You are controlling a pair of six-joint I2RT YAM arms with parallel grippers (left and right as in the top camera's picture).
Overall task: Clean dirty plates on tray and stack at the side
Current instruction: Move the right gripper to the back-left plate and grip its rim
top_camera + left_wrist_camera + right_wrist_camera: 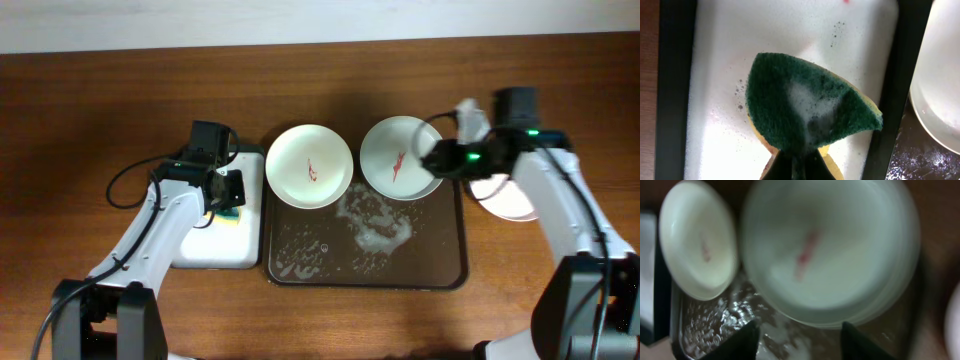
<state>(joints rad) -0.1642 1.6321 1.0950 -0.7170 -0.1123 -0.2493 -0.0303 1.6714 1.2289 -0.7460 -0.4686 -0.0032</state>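
Observation:
The dark brown tray [420, 262] holds two dirty plates at its far end, each with a red smear: a white one [308, 165] at left and another at right. A third plate [508, 203] lies on the table right of the tray, partly hidden by my right arm. My right gripper [437, 160] is open and empty at the right plate's right rim. In the right wrist view its fingers [800, 332] spread just before the right plate [830, 250], with the other plate [695, 240] at left. My left gripper [228, 190] is shut on a green-and-yellow sponge [810, 107].
A smaller black-rimmed tray with a white, soapy inside [215, 245] stands left of the brown tray; the sponge hangs over it [720, 75]. Soap foam [375, 222] lies on the brown tray's base. The left plate's rim [940, 90] shows at the right of the left wrist view.

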